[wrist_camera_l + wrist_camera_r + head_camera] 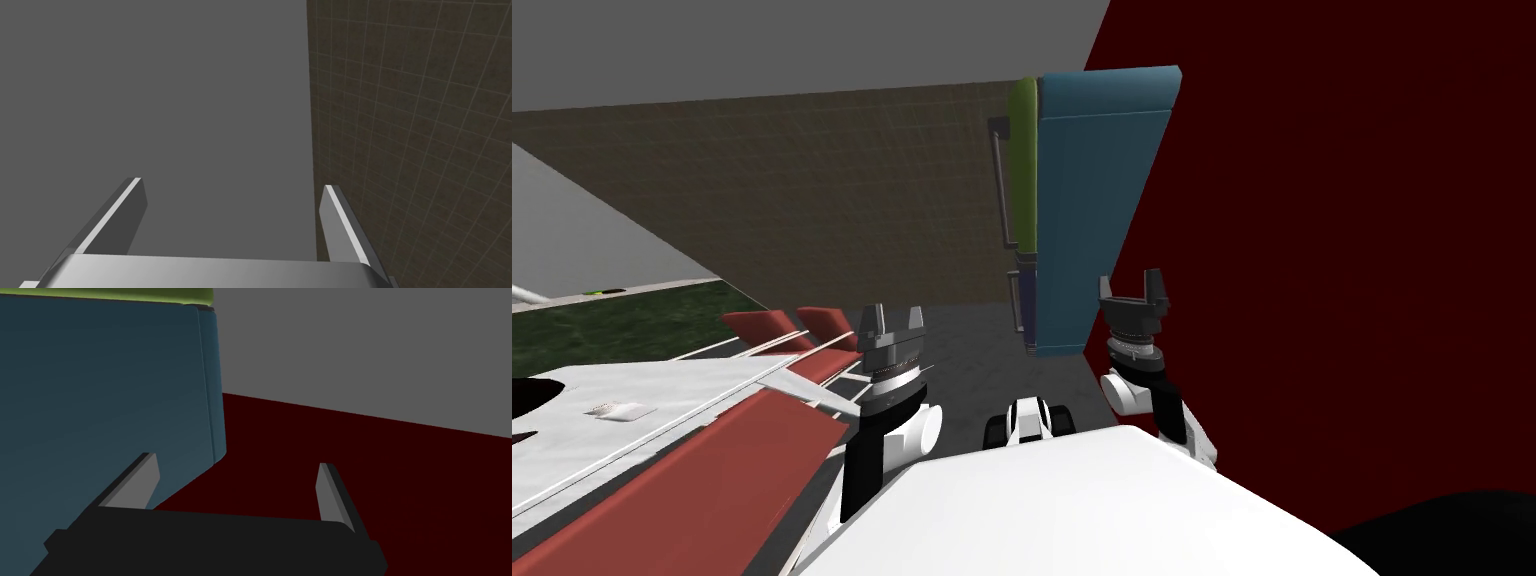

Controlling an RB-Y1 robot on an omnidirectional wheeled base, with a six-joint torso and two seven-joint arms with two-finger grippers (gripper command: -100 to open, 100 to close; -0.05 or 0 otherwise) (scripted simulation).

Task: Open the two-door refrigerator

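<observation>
the left gripper is raised just ahead of me on my left, its two fingers wide apart and holding nothing. the right gripper is raised on my right, a little further forward, its jaws also wide and empty. in the right wrist view one finger lies in front of the refrigerator's blue-green side without touching it, and the other stands in front of the dark red wall.

to my left is a white table with a small white thing lying on it. red chairs stand along its near and far edges. beyond the grippers is bare grey floor.

the refrigerator stands well ahead and slightly right of centre, its back close to the dark red wall. its blue-green side faces me and its doors face left. the green upper door and the darker lower door both lie flush against the body. each has a grey bar handle, the long upper handle above the short lower handle. both grippers are well apart from the handles.

a brown tiled wall runs across behind the refrigerator.
</observation>
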